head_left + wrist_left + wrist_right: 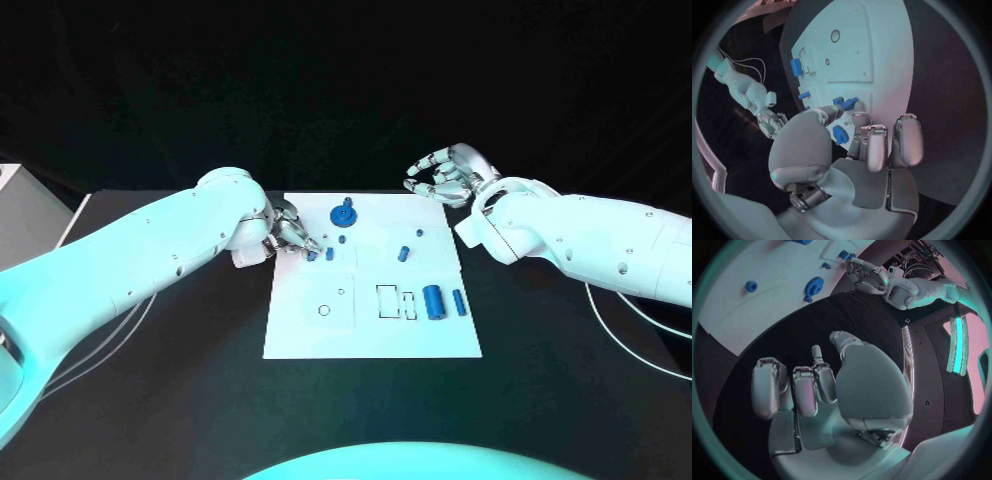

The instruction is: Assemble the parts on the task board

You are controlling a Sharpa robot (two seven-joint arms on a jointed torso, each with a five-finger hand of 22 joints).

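**Left hand at the board's edge, right hand off the far corner**

The left hand sits at the far-left side of the task board, its fingertips bunched beside a small blue part; whether they pinch it I cannot tell. Just beyond that hand stands a round blue gear part. The right hand hovers over the black table past the board's far right corner, fingers curled loosely, holding nothing. Nearer the robot, below that hand, lie a blue cylinder and a slimmer blue pin.
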